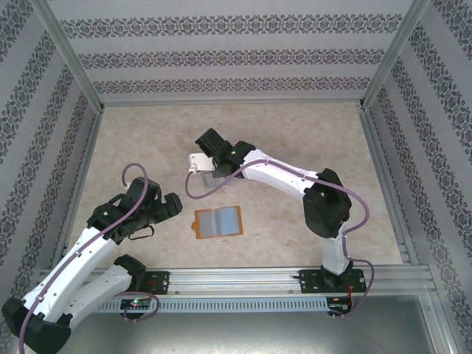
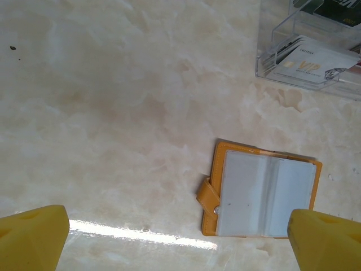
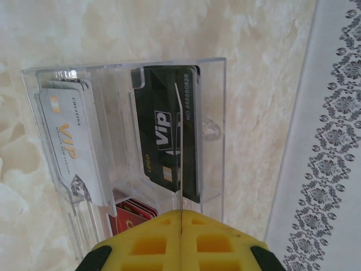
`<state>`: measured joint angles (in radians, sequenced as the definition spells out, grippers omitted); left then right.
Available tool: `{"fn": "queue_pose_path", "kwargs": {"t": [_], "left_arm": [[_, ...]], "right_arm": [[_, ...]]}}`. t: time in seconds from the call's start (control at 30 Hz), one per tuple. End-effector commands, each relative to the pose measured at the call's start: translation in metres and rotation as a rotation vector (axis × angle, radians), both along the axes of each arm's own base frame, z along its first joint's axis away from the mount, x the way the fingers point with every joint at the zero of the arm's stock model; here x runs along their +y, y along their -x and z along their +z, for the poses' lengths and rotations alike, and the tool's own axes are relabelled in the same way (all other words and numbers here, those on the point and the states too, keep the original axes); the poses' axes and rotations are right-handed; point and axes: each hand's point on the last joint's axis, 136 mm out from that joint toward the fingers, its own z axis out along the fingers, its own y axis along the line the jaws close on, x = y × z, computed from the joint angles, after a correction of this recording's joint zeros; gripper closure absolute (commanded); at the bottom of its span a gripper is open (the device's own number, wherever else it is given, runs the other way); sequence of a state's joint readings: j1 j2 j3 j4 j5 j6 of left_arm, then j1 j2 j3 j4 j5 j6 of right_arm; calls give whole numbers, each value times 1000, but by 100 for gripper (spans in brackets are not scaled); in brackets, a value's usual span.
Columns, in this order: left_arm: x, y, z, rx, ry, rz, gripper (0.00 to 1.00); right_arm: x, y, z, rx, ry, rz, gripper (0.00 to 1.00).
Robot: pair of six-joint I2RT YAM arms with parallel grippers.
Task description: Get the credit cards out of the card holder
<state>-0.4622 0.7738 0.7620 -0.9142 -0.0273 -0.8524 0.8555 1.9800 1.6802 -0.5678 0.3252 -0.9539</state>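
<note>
Right fingers (image 3: 152, 243) are together on what looks like a thin card (image 3: 179, 147), seen edge-on over the tray (image 3: 217, 101); left fingers (image 2: 34, 237) stand wide apart.
Holder (image 2: 265, 195) lies open on the bench (image 2: 113, 101) near the left fingers, and its sleeves look empty. White, black and red cards (image 3: 67, 141) stand in the tray. I judge the task nearly done; only this card is left to drop.

Open card holder (image 1: 218, 222), cards (image 3: 166, 135) in tray (image 3: 213, 90)
</note>
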Motion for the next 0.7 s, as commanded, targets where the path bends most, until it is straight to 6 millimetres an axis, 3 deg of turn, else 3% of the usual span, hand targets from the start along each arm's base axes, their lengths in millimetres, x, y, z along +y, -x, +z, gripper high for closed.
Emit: {"fn": "queue_pose_path", "kwargs": {"t": [0.0, 0.4, 0.53, 0.67], "left_arm": [[8, 7, 3, 18, -3, 33, 0], [10, 12, 3, 19, 2, 31, 0], [10, 12, 3, 20, 5, 29, 0], [8, 11, 2, 20, 12, 21, 0]], "right_arm": [[10, -8, 1, -25, -11, 10, 100], [19, -17, -16, -10, -15, -5, 100], [19, -28, -17, -43, -37, -55, 65], [15, -38, -16, -42, -66, -98, 64]]}}
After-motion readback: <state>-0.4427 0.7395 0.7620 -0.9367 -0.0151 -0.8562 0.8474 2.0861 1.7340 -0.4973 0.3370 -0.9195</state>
